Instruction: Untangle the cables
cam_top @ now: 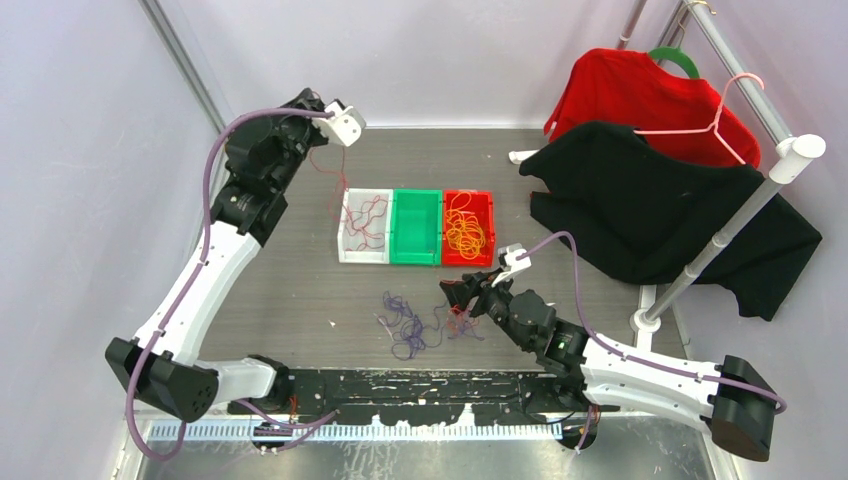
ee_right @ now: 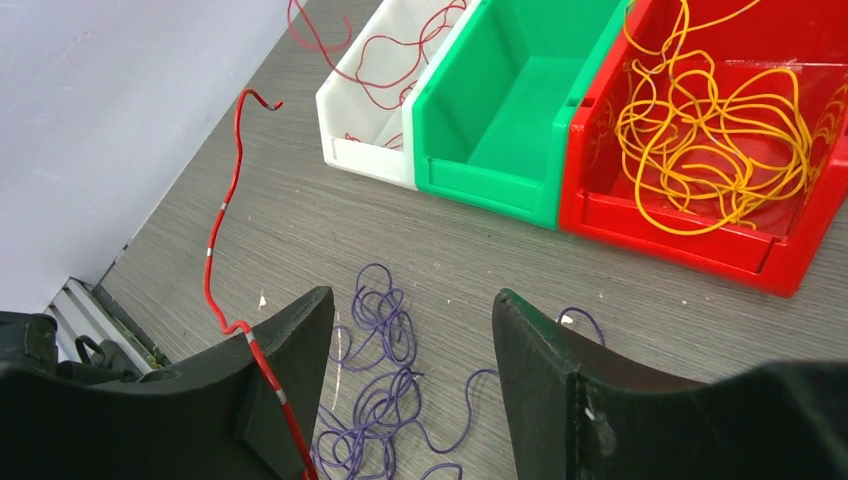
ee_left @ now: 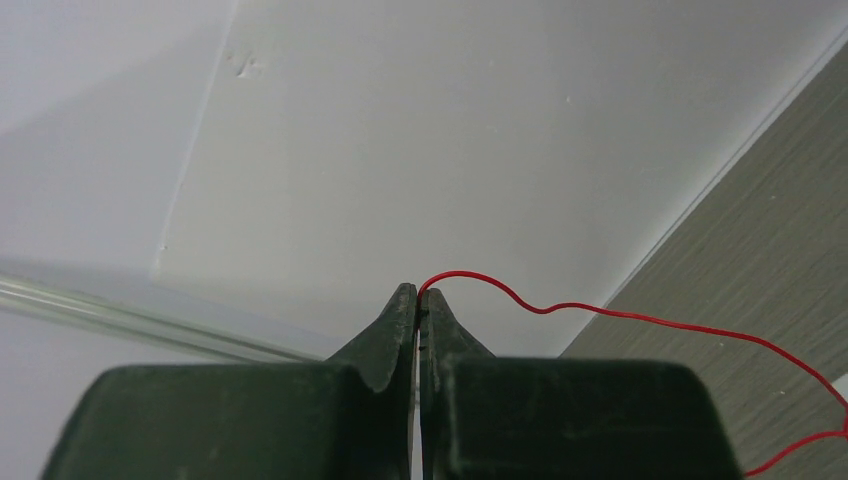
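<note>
A thin red cable is pinched at the tips of my left gripper, which is shut on it. That gripper is raised at the back left, and the red cable hangs from it down into the white bin. Orange-yellow cables fill the red bin. A purple clump lies loose on the table. My right gripper hovers open just above the purple cables, nothing between its fingers. A red strand with pale bands drapes over its left finger's outer face.
A green bin stands between the white and red ones, with nothing in it. A clothes rack with a black garment and a red garment stands at the right. Pale walls close in the left and back.
</note>
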Controlling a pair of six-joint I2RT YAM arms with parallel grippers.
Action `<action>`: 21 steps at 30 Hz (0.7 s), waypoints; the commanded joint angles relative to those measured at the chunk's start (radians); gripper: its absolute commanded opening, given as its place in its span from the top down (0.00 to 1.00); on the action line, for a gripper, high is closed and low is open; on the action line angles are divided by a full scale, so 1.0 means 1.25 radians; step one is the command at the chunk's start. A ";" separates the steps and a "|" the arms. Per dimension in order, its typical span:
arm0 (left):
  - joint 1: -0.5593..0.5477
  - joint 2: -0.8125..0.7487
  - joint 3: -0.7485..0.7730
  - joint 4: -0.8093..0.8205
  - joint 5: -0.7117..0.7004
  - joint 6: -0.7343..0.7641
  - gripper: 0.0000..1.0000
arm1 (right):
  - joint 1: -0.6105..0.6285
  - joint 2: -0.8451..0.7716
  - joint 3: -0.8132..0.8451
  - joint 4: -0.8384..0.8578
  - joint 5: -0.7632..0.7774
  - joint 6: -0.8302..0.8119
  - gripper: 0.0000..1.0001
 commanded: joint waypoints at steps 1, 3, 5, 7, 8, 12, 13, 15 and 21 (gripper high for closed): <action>-0.001 -0.013 -0.009 0.005 0.031 -0.038 1.00 | 0.000 -0.014 -0.007 0.019 0.028 0.018 0.36; 0.000 -0.005 -0.008 -0.013 0.038 -0.071 1.00 | 0.001 -0.017 -0.008 0.015 0.031 0.018 0.36; -0.001 0.002 -0.015 -0.023 0.048 -0.093 1.00 | 0.001 -0.017 -0.006 0.012 0.034 0.016 0.36; -0.003 0.004 -0.032 -0.011 0.055 -0.106 1.00 | 0.001 -0.016 -0.006 0.012 0.038 0.016 0.36; -0.003 0.023 -0.039 -0.009 0.059 -0.113 1.00 | 0.001 -0.016 -0.006 0.012 0.039 0.016 0.36; -0.004 0.058 -0.041 -0.010 0.072 -0.123 1.00 | 0.001 -0.012 -0.006 0.010 0.046 0.016 0.36; -0.003 0.067 -0.038 -0.010 0.073 -0.145 1.00 | 0.001 -0.011 -0.006 0.010 0.046 0.016 0.36; -0.003 0.089 -0.030 -0.008 0.077 -0.151 1.00 | 0.001 -0.009 -0.005 0.010 0.048 0.016 0.36; -0.004 0.161 0.007 0.031 0.090 -0.152 1.00 | 0.001 0.011 -0.002 0.014 0.054 0.020 0.36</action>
